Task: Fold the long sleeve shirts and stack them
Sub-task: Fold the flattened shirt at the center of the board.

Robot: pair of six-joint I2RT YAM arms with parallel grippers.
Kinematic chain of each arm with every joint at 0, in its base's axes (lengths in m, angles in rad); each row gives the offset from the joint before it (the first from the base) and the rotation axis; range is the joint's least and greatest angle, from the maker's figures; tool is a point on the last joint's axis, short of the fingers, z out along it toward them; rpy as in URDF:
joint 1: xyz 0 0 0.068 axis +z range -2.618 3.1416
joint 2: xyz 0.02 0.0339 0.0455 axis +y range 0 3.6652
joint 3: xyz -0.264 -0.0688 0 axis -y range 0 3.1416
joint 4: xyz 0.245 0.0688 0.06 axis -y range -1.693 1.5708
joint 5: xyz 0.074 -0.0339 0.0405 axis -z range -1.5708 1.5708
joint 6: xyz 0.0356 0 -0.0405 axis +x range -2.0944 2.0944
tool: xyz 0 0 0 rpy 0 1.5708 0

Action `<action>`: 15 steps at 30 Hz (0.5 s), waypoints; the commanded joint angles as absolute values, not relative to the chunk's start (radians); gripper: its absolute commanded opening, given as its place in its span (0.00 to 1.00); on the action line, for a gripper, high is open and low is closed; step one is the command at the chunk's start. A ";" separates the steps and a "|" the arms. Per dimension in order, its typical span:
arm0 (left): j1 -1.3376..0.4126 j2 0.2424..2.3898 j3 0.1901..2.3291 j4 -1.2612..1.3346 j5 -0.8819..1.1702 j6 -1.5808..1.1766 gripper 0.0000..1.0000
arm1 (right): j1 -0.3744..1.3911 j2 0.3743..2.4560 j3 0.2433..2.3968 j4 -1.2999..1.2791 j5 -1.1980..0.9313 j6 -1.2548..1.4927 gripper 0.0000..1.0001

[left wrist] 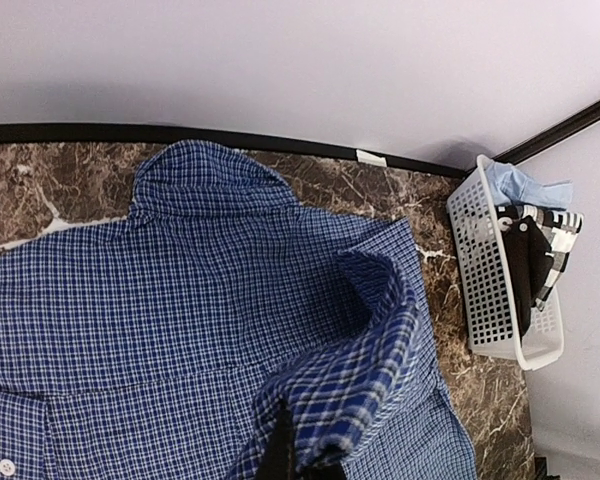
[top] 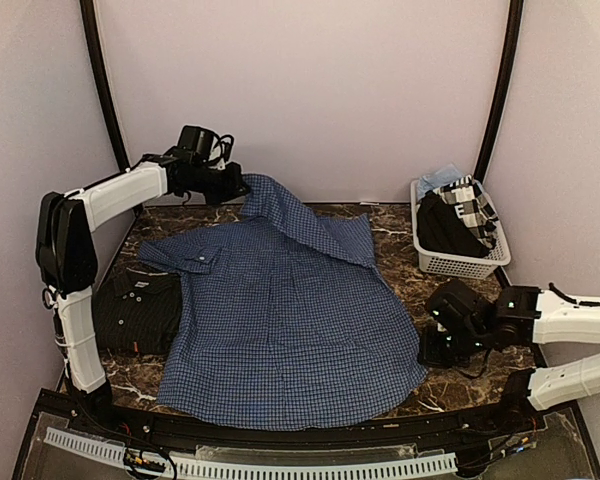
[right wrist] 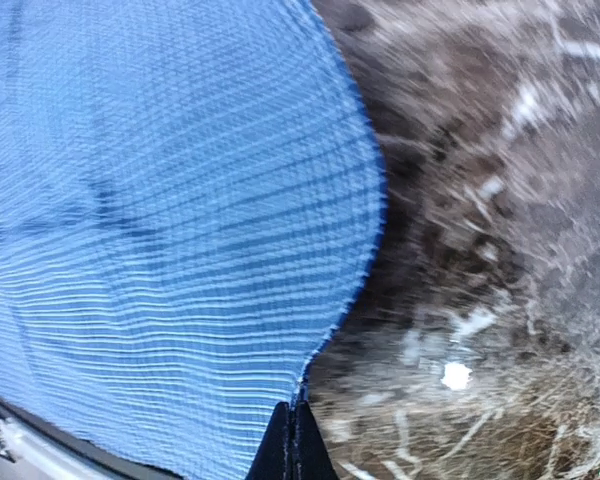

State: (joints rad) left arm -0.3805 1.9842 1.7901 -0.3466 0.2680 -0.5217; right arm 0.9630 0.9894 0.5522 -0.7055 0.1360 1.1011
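The blue check shirt (top: 280, 320) lies spread on the marble table, one sleeve lifted at the back. My left gripper (top: 232, 185) is shut on that raised sleeve; in the left wrist view its dark fingers (left wrist: 280, 450) pinch the folded sleeve cloth (left wrist: 370, 360) above the shirt body (left wrist: 160, 300). My right gripper (top: 432, 345) is at the shirt's right hem; in the right wrist view its jaws (right wrist: 295, 440) are shut on the hem edge of the blue cloth (right wrist: 160, 220). The near-black shirt (top: 140, 310) lies folded at the left, partly under the blue shirt.
A white slatted basket (top: 462, 262) with dark and light clothes stands at the back right, also in the left wrist view (left wrist: 490, 290). Bare marble (top: 395, 265) shows between shirt and basket. Walls close the back and sides.
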 commanded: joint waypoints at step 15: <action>-0.208 2.033 1.961 -0.481 0.242 -0.428 0.00 | 1.150 1.603 0.976 -0.294 -0.154 0.818 0.00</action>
State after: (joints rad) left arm -0.2405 2.0350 1.9354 -0.4370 0.2523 -0.4648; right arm 1.1324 1.5124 0.9115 -0.4686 -0.0181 0.8890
